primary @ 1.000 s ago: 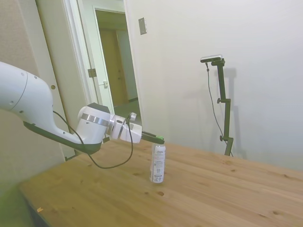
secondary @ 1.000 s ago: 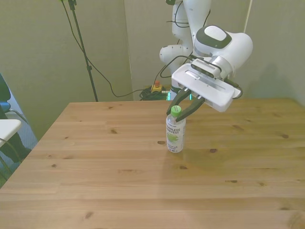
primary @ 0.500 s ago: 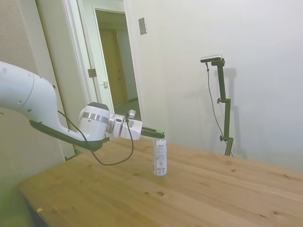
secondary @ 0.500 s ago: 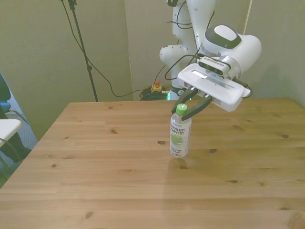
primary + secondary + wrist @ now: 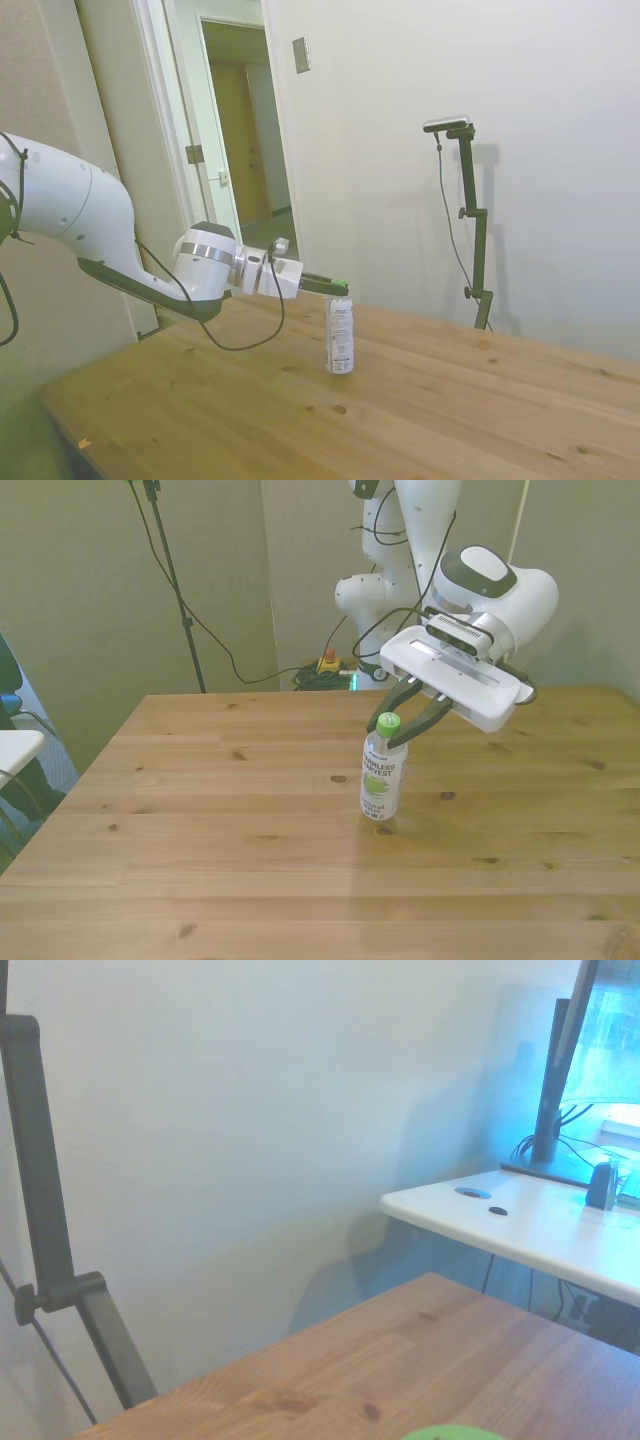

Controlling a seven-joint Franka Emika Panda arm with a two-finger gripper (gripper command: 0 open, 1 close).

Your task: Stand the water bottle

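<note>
Fingers of the gripper are clenched on the green cap of the water bottle, one on each side. Bottle stands upright on the wooden bench, cap up, long axis vertical, near the middle. The wrist view shows a blurred green sliver of the cap, bench planks and a white desk beyond.

The arm reaches out level, its claw closed around something.
</note>
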